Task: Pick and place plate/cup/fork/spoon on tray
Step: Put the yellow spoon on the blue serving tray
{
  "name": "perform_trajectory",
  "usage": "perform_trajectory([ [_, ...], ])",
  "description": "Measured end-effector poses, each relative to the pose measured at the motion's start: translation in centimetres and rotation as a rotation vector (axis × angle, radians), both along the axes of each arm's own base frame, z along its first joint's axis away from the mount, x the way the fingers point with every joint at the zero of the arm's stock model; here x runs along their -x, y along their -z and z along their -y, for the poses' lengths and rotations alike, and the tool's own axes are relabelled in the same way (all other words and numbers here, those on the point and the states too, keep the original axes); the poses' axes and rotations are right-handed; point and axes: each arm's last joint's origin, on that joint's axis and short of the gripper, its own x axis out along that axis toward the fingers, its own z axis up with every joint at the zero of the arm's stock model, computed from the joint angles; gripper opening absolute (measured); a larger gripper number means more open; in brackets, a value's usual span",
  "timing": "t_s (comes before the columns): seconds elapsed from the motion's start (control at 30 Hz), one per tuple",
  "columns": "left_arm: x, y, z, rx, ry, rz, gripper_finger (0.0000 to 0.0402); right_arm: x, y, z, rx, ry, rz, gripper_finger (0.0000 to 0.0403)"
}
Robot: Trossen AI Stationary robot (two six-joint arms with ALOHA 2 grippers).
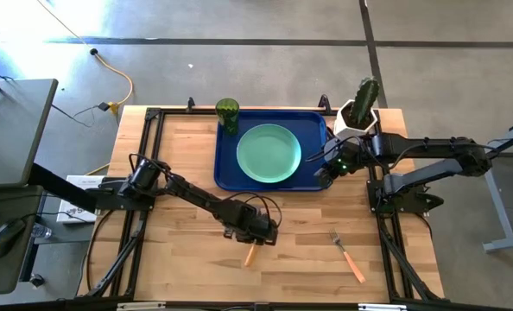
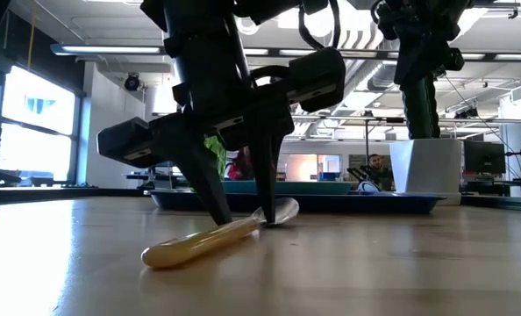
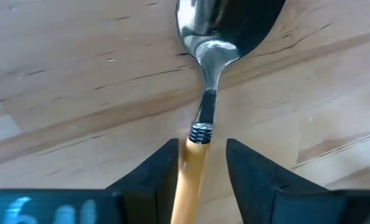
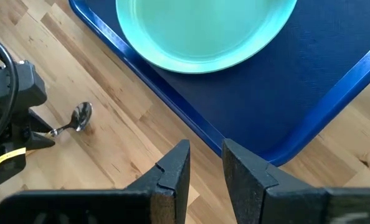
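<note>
The spoon (image 3: 200,74) lies flat on the table near its front middle, and its orange-yellow handle (image 1: 250,254) points toward the near edge. My left gripper (image 3: 200,165) is open and points down, with one finger on each side of the handle close to the metal neck. The mint-green plate (image 1: 269,153) rests on the dark-blue tray (image 1: 313,130). The green cup (image 1: 227,113) stands at the tray's far left corner. The fork (image 1: 347,255) lies on the table at the near right. My right gripper (image 4: 205,165) is a little open and empty, above the tray's near right rim. My left gripper comes at the spoon from above, fingers across the handle's neck end (image 3: 196,149). One finger (image 3: 163,168) stands right beside the handle; whether it touches I cannot tell. A gap shows at the other finger (image 3: 247,168). The spoon lies on the table.
A white pot with a green cactus (image 1: 360,108) stands just off the tray's far right corner, near my right arm. Bare wood lies between the spoon and the fork (image 1: 300,250). A person shows in the room beyond the table (image 2: 379,171).
</note>
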Motion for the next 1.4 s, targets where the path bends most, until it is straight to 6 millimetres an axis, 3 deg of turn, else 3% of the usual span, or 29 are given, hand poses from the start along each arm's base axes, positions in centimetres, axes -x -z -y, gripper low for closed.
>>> perform_trajectory([
  [0.23,-0.1,-1.0,-0.8,0.042,0.085,0.020,0.0151,0.0,0.0,0.0,-0.001,0.001,-0.004,0.0085],
  [0.57,1.2,-4.5,-1.7,-0.020,0.148,0.051,0.0148,0.1,0.0,-0.2,-0.052,0.032,-0.001,0.0085],
  [0.83,2.7,-9.0,-2.6,-0.151,0.235,0.169,0.0147,0.1,0.0,-1.5,-0.105,0.057,0.009,0.0085],
  [1.03,4.4,-13.4,-3.8,-0.310,0.331,0.311,0.0147,-0.1,-0.1,-3.2,-0.140,0.071,0.054,0.0085],
  [1.4,9.2,-21.2,-7.0,-0.529,0.562,0.538,0.0147,-2.0,-2.0,-6.5,-0.170,0.140,0.399,0.0085],
])
